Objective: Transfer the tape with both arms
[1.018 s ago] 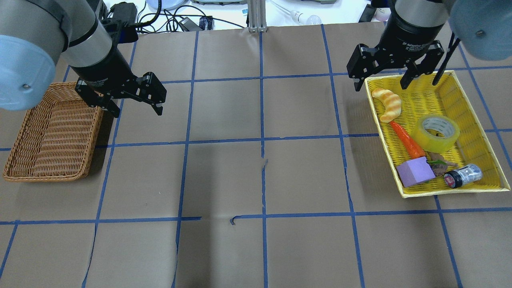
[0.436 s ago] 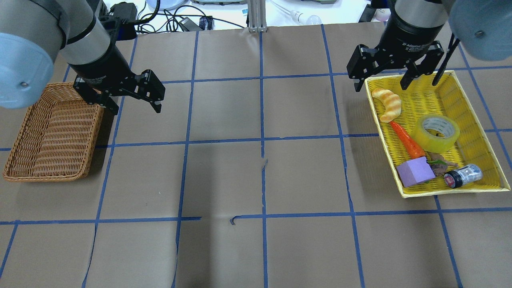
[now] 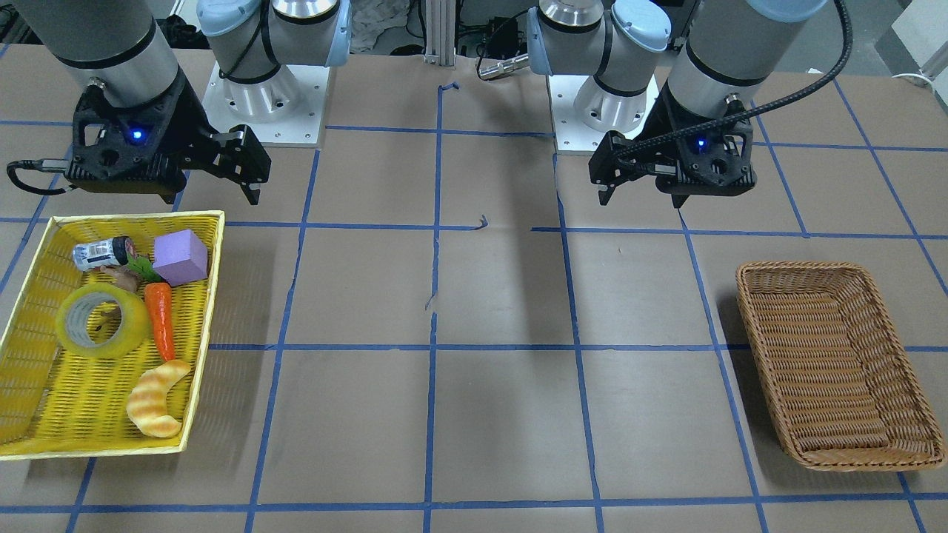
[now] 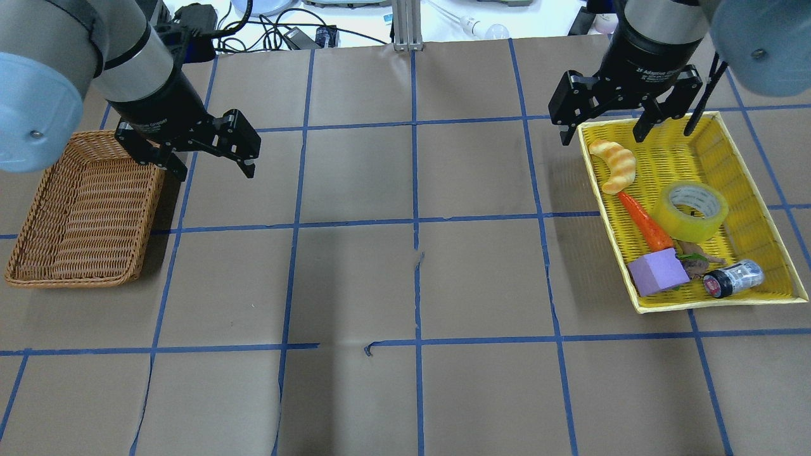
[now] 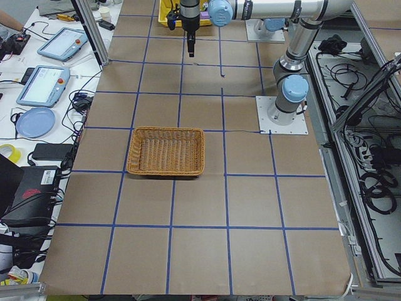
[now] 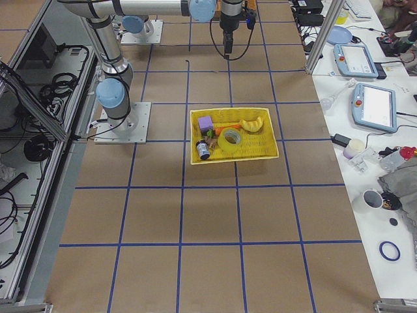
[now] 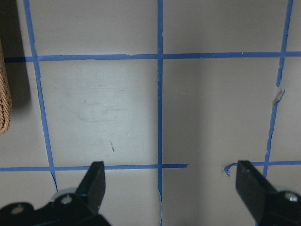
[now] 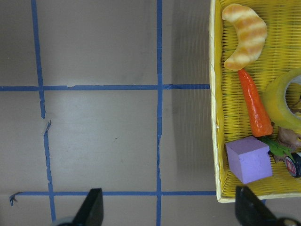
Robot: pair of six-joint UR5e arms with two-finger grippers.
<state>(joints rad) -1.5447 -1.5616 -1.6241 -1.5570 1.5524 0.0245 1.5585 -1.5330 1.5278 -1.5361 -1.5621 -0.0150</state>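
Observation:
The tape (image 4: 690, 210) is a translucent yellow roll lying flat in the yellow tray (image 4: 716, 305), between a carrot and the tray's right wall. It also shows in the front view (image 3: 102, 321) and at the right wrist view's right edge (image 8: 282, 101). My right gripper (image 4: 600, 136) is open and empty. It hovers over the bare table just left of the tray, level with the purple block and short of the tape. My left gripper (image 4: 217, 174) is open and empty, above the table just right of the wicker basket (image 4: 82, 215).
The yellow tray also holds a croissant (image 4: 613, 166), a carrot (image 4: 646, 223), a purple block (image 4: 657, 272), a small jar (image 4: 734, 278) and a brown-green item. Cables and devices lie past the table's far edge. Blue tape lines grid the brown table.
My left gripper has shifted slightly towards the table's far edge and a little left. The right gripper has hardly moved. Both stay open.

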